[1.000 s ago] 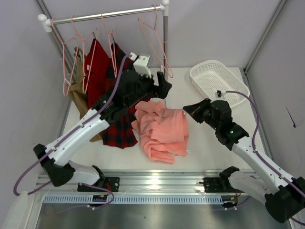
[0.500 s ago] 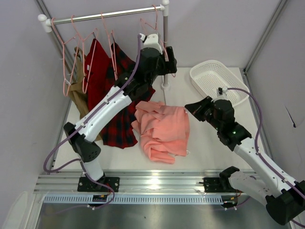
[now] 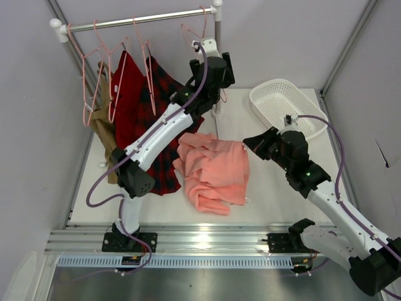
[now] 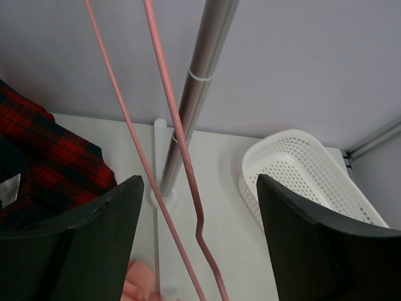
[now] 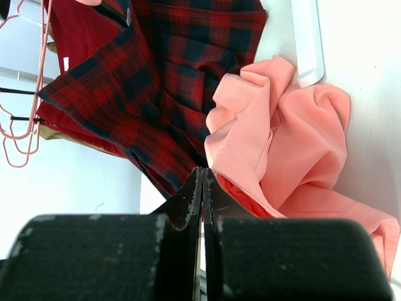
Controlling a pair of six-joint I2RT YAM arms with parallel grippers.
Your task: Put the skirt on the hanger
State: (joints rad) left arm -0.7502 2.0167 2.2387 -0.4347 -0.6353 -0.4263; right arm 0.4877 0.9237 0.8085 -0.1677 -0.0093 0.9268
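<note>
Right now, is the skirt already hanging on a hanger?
No, the skirt is held up at one edge by the right gripper, the rest on the table.

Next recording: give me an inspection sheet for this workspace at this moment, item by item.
Surface: white table, no spills seen.
Job's things: skirt partly held up by the right tool, not hung; hanger empty at the right end of the rail.
Clutter: plaid shirt, red garment and tan garment hanging from the rail; spare hangers; basket far right, looks empty.
Grippers: left tool open, raised to the hanger, its wires between the fingers, unclamped; right tool shut on the skirt's right corner, holding it up.
Cables: purple cables along both arms, none over the skirt.
Surroundings: grey walls; nothing else seen.
</note>
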